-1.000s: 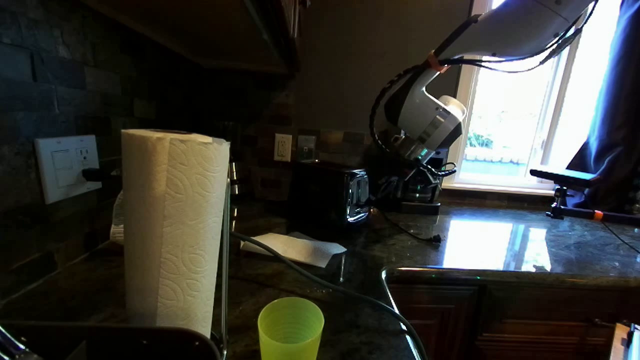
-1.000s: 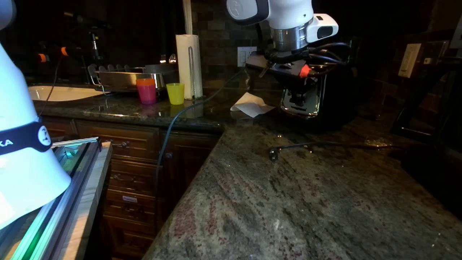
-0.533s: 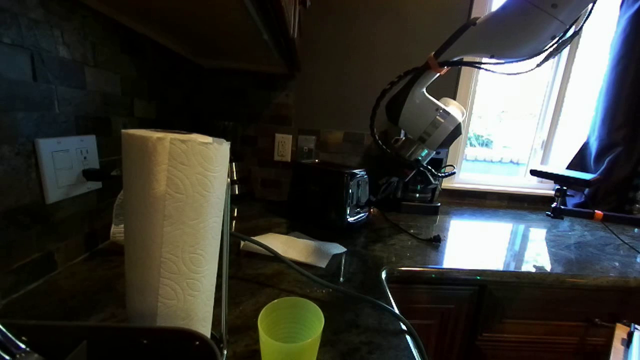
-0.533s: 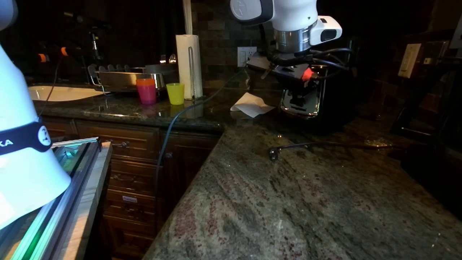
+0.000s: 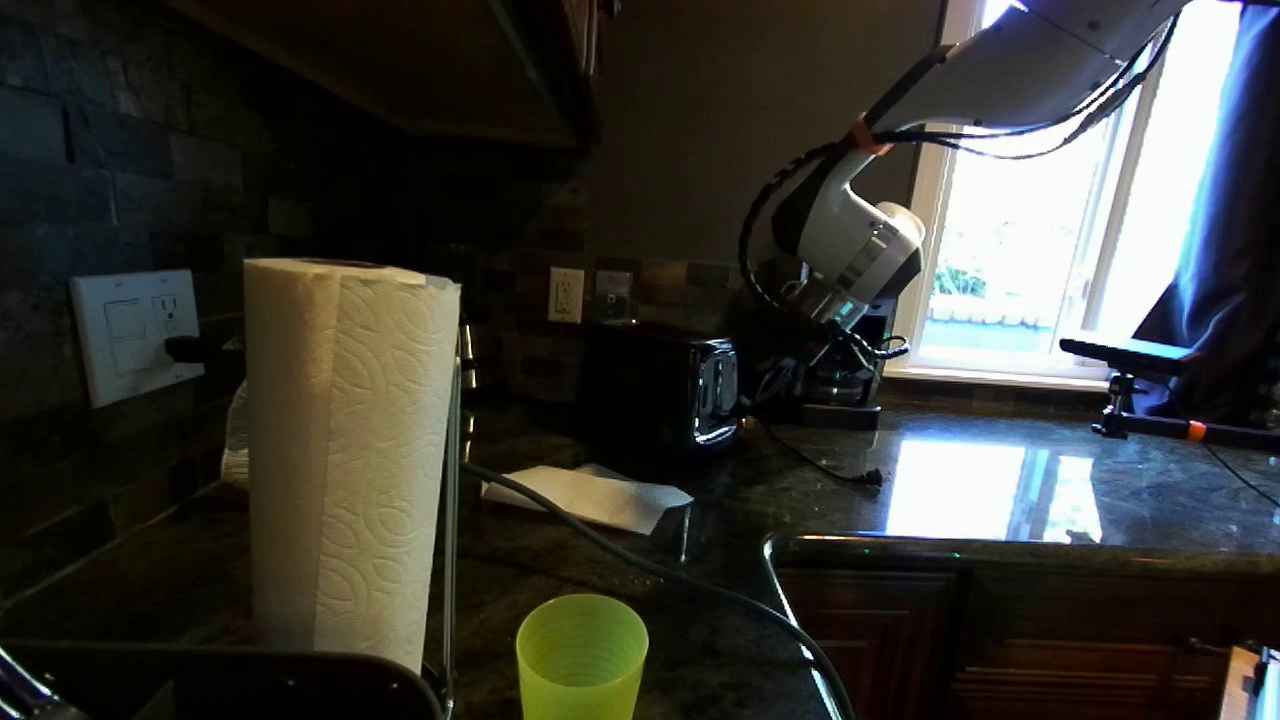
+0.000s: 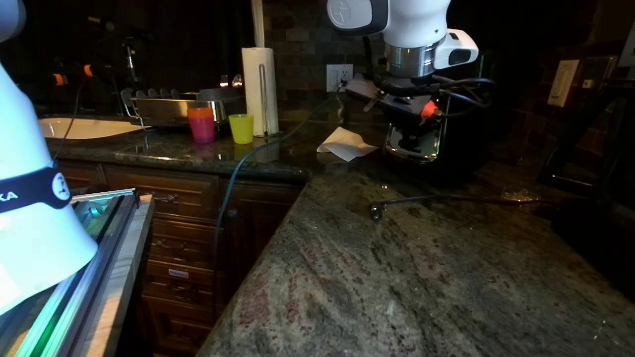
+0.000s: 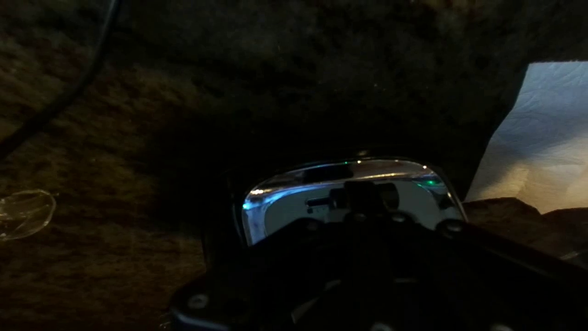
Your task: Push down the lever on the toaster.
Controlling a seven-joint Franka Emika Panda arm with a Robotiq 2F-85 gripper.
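Black gripper (image 7: 365, 196) | hides part of toaster (image 7: 285, 214) front | lever indistinct

The boxy black toaster (image 5: 648, 388) has a mirror-bright, chrome-like end rim (image 7: 392, 168) around a duller grey panel (image 7: 417, 203). The black jointed hand (image 7: 366, 196) carries shiny, metal-looking screw heads (image 7: 455, 225). The speckled stone bench (image 6: 397, 277) is polished. The embossed white paper-towel roll (image 5: 345, 465) and creased white paper sheet (image 6: 346, 145) are matt; the yellow-green tapered cup (image 5: 580, 665) is smooth plastic.

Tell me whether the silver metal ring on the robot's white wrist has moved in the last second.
Yes: in an exterior view, the silver metal ring has shifted rightward and down, away from the white squarish outlet plate.
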